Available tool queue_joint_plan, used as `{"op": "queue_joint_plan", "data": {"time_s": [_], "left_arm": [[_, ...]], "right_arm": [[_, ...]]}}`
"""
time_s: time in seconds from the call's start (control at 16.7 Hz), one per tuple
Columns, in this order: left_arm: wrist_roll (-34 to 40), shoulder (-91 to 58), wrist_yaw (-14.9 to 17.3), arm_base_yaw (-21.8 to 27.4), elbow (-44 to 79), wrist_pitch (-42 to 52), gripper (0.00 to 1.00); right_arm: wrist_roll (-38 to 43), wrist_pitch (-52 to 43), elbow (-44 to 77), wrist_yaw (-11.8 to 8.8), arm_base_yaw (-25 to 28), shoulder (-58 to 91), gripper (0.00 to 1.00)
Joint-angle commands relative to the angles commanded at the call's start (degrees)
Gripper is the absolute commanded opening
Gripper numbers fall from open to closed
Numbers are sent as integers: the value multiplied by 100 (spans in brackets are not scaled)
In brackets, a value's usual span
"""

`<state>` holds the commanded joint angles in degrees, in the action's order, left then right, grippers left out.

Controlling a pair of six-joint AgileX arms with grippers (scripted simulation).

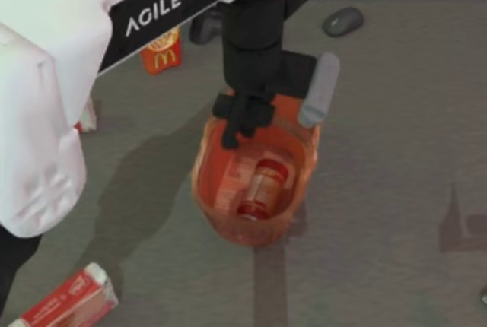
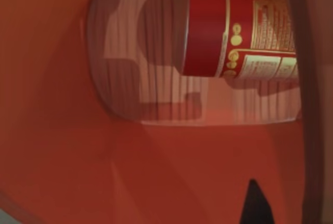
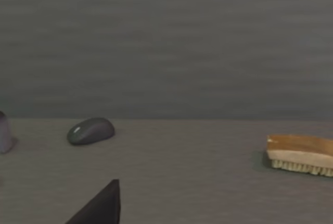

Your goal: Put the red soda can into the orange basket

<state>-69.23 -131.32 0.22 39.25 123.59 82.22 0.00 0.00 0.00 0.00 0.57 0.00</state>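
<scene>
Left gripper (image 1: 237,125) over the orange basket (image 1: 204,182) — the red soda can (image 1: 262,186) lies inside it.

The left gripper hangs above the far rim of the orange basket, its dark fingers released and apart, holding nothing. The red soda can rests on its side on the basket floor — the left wrist view shows its label (image 2: 260,36) close up against the ribbed bottom. Around the basket: a fries carton (image 1: 161,52), a grey mouse (image 1: 342,20), a biscuit pack (image 1: 72,300). The right wrist view shows a wooden brush (image 3: 300,153).
</scene>
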Motion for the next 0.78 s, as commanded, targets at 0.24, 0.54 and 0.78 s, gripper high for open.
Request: {"op": "queue_joint_plan", "data": {"time_s": [0.24,0.54,0.78], "left_arm": [[-7,-6,-1,-6,-2,0,0],[-117,5,-1,-178,584,624,0],[-205,53,-2,-320,1053,1115,0]], "right_arm": [[0,0,0,0,0,0,100],[0,0,0,0,0,0,100],[0,0,0,0,0,0,100]]}}
